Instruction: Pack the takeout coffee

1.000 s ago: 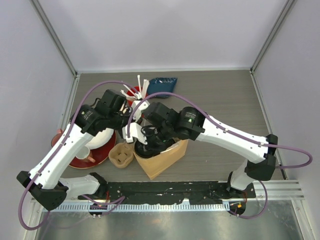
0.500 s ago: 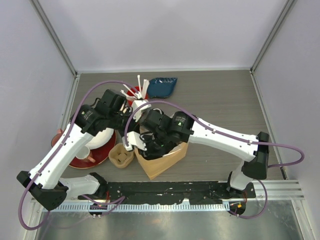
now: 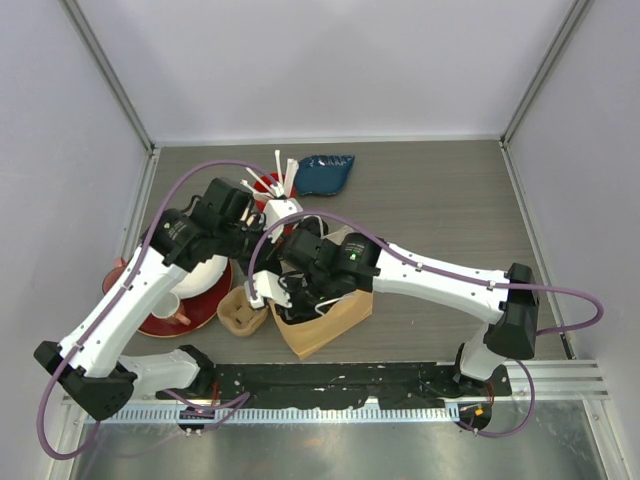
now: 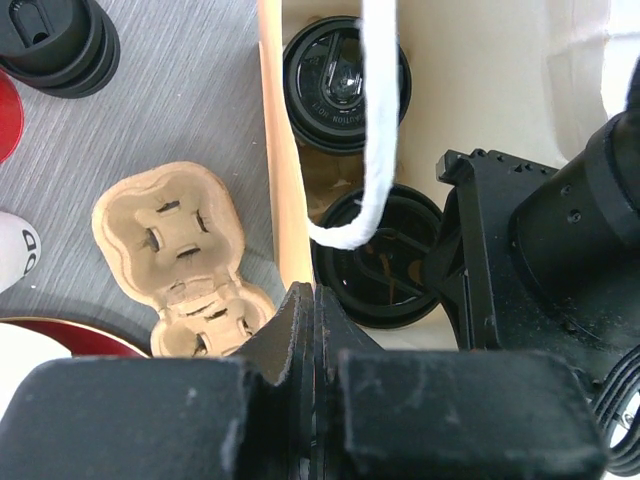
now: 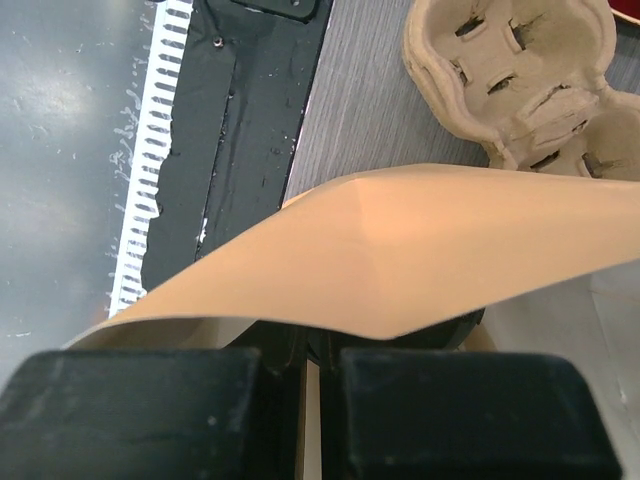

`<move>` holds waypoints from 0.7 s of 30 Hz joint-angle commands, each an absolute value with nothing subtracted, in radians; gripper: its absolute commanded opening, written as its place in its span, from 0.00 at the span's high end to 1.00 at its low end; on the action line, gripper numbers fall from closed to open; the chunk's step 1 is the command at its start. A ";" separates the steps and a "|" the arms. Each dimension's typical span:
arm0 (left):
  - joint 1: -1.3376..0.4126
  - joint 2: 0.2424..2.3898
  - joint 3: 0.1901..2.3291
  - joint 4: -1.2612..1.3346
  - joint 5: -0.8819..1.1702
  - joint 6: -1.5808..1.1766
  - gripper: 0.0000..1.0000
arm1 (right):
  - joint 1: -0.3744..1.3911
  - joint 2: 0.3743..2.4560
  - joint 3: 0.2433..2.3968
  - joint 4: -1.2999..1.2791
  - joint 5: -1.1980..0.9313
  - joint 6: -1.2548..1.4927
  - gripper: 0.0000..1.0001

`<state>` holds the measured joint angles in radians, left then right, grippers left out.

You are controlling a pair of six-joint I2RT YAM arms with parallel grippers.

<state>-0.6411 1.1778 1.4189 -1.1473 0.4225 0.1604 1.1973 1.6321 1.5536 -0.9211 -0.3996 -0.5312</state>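
Coffee cups (image 4: 345,75) stand side by side inside the bag (image 5: 400,250), black lids up. The nearer cup (image 4: 385,268) sits partly under the bag's white handle (image 4: 375,120). Only the lids show, so how full the cups are cannot be told.

They would likely handle as light, thin-walled paper: stiff enough near the rim, easy to crush lower down, and liable to spill through the sip hole if tipped. The best hold is probably a gentle pinch across the body just under the lid, kept upright. The bag is thin kraft paper that folds and bows readily, so it needs holding at the rim.

The left gripper (image 4: 312,300) is pressed together on the bag's left wall at its top edge. The right gripper (image 5: 300,365) pinches the near rim, with the paper curling over its fingers.

From above, the left arm reaches forward and bends right toward the bag. The right arm stretches low across the table from the right, its wrist over the bag's mouth. A pulp carrier (image 4: 180,250) lies just beside the bag.
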 commanded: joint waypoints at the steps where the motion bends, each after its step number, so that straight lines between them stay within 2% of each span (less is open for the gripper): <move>1: -0.644 1.184 1.436 -1.114 0.434 0.158 1.00 | 1.201 1.629 1.517 -0.911 -0.385 -0.529 0.99; 13: -0.644 1.197 1.470 -1.112 0.433 0.167 1.00 | 1.198 1.591 1.442 -0.936 -0.290 -0.370 0.99; 21: -0.643 1.226 1.489 -1.111 0.471 0.149 1.00 | 1.203 1.683 1.451 -0.950 -0.258 -0.344 0.99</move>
